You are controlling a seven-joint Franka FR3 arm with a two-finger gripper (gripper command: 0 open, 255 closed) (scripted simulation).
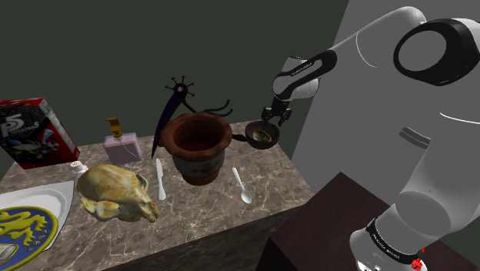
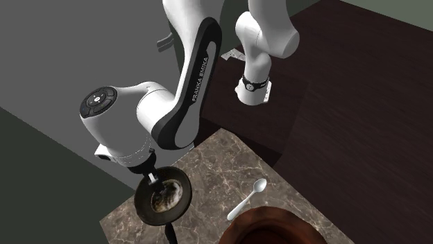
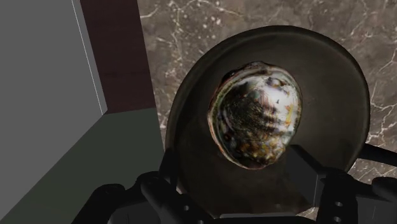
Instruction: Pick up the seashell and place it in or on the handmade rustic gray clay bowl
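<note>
A dark, round clay bowl (image 1: 251, 140) stands at the far corner of the marble table, near the grey wall. The seashell (image 1: 265, 135), a mottled, pearly oval, lies inside it. In the wrist view the seashell (image 3: 257, 114) rests in the middle of the bowl (image 3: 343, 70), just beyond my fingertips. My gripper (image 3: 238, 175) hangs straight above the bowl, open, its fingers apart and not clasping the shell. The second exterior view shows the gripper (image 2: 154, 181) just over the bowl (image 2: 142, 206) with the seashell (image 2: 165, 198) in it.
A big brown pot (image 1: 198, 146) stands beside the bowl, with a dark spiky object (image 1: 178, 96) behind it. A white spoon, a white knife, a roast chicken (image 1: 115, 192), a soap bottle (image 1: 121, 145), a box (image 1: 31, 131) and a plate (image 1: 31, 223) occupy the table.
</note>
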